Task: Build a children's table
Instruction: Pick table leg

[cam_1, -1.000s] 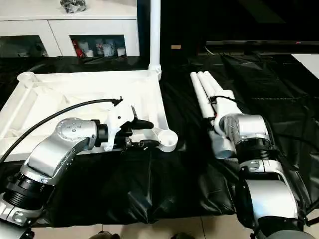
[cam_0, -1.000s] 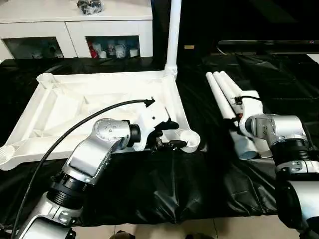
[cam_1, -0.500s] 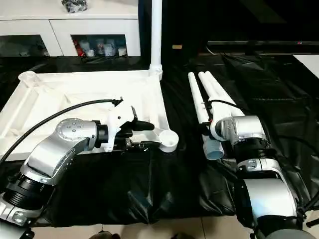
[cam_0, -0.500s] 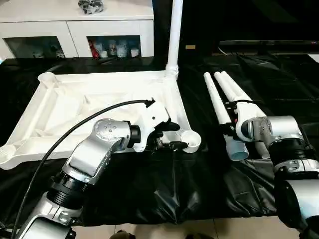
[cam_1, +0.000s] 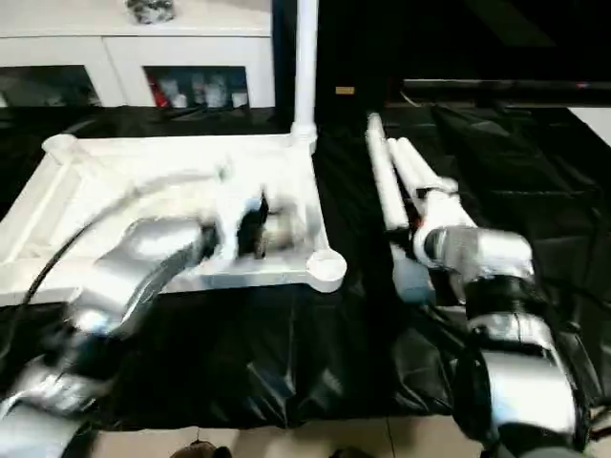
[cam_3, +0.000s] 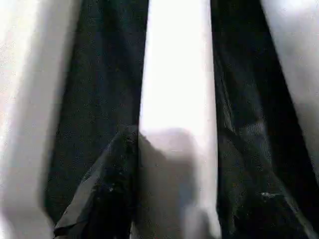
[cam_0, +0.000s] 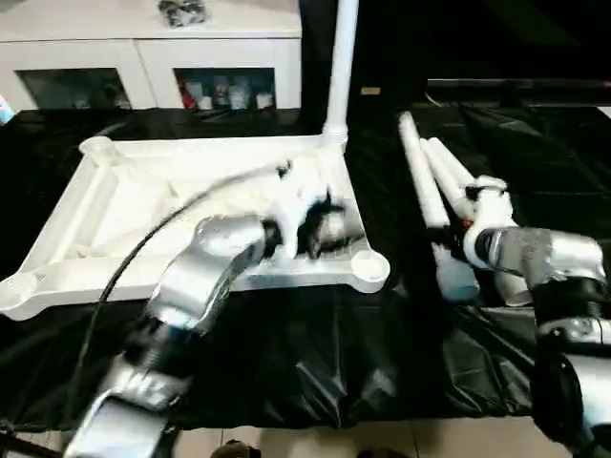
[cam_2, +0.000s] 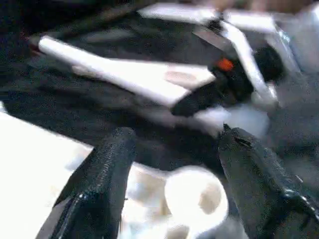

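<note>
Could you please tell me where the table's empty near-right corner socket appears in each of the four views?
Left eye view: corner socket, right of centre, on the tabletop's near edge.
Right eye view: just below centre.
Left wrist view: at the bottom, between the left gripper's open fingers.
Right wrist view: I cannot find it.
Shared landmark: the upright leg at the far-right corner.

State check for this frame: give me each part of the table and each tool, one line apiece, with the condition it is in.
Table top: upside down on the black cloth, ribs up.
Fitted leg: upright in the far right corner socket.
Near right socket: empty.
Loose legs: lying beside the top on the cloth.
Left tool: open, over the near right socket, holding nothing.
Right tool: fingers on either side of one loose leg.
</note>
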